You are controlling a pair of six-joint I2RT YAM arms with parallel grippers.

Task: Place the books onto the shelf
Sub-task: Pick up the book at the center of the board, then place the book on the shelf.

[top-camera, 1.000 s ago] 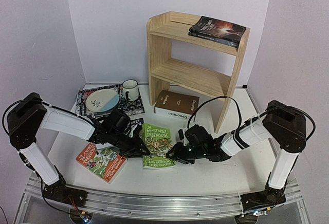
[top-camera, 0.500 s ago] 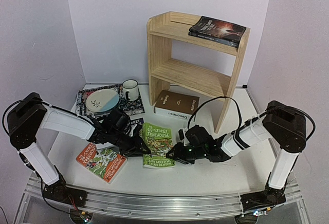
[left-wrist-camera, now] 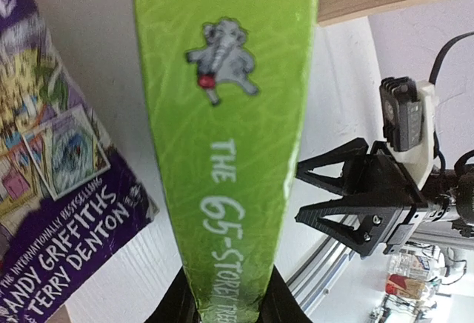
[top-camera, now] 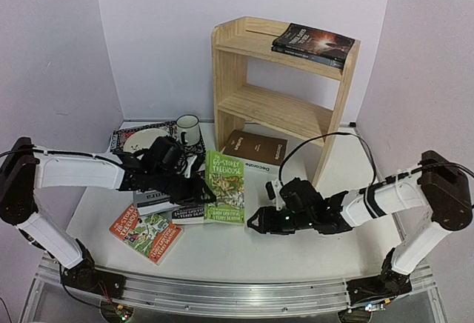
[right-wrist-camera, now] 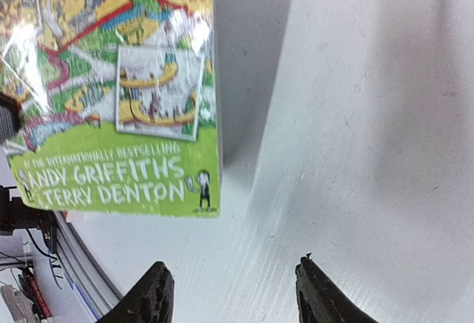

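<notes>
My left gripper (top-camera: 201, 192) is shut on the spine of the green Treehouse book (top-camera: 226, 187), held tilted up off the table. In the left wrist view the green spine (left-wrist-camera: 229, 152) runs up from between the fingers of the left gripper (left-wrist-camera: 226, 307). My right gripper (top-camera: 257, 223) stands open just right of that book, apart from it. The right wrist view shows the right gripper (right-wrist-camera: 233, 297) with only bare table between its fingers (right-wrist-camera: 152, 297) and the green cover (right-wrist-camera: 118, 78) ahead. The pine shelf (top-camera: 252, 104) carries two dark books (top-camera: 315, 44) on top.
The brown-and-white "Decorate" (top-camera: 255, 149) lies at the shelf's foot. An orange paperback (top-camera: 146, 232) and a dark blue one (top-camera: 189, 212) lie flat near the left arm. A patterned mat (top-camera: 122, 139) with plate (top-camera: 142, 142) and mug (top-camera: 187, 129) sits at back left.
The right gripper has opened, let go of the green book and drawn back slightly. The left arm has raised the book and carried it away from the front edge.
</notes>
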